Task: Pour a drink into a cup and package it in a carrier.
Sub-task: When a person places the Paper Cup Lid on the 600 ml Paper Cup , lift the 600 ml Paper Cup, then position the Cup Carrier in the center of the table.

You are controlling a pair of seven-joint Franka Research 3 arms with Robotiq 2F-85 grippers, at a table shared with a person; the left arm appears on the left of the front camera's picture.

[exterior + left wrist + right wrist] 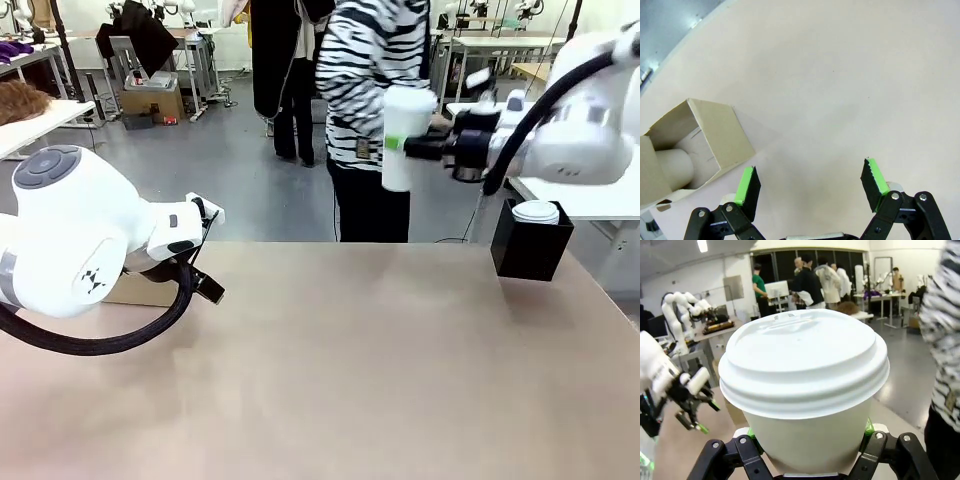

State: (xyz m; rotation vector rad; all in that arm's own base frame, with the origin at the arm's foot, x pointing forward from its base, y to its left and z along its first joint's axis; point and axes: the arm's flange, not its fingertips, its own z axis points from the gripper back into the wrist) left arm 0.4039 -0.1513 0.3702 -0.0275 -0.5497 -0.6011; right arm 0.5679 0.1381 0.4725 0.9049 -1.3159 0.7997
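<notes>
My right gripper [400, 145] is shut on the cup [408, 110], a tall white paper cup with a white lid. It holds the cup upright, high over the table's far edge, just in front of a person in a striped top [375, 70]. The right wrist view looks at the lidded cup [805, 365] from close up, between the fingers of the right gripper [810, 440]. My left gripper [811, 167] hangs open over bare table, with nothing between its green pads [747, 185]. The brown cardboard carrier [715, 140] lies just to its left, mostly behind the left arm in the front view [135, 292]. The drink is in view.
A black square box [530, 245] stands at the table's far right with a shorter lidded white cup [537, 212] in it. The table [350, 360] stretches bare across its middle and front. Other tables and people are farther back.
</notes>
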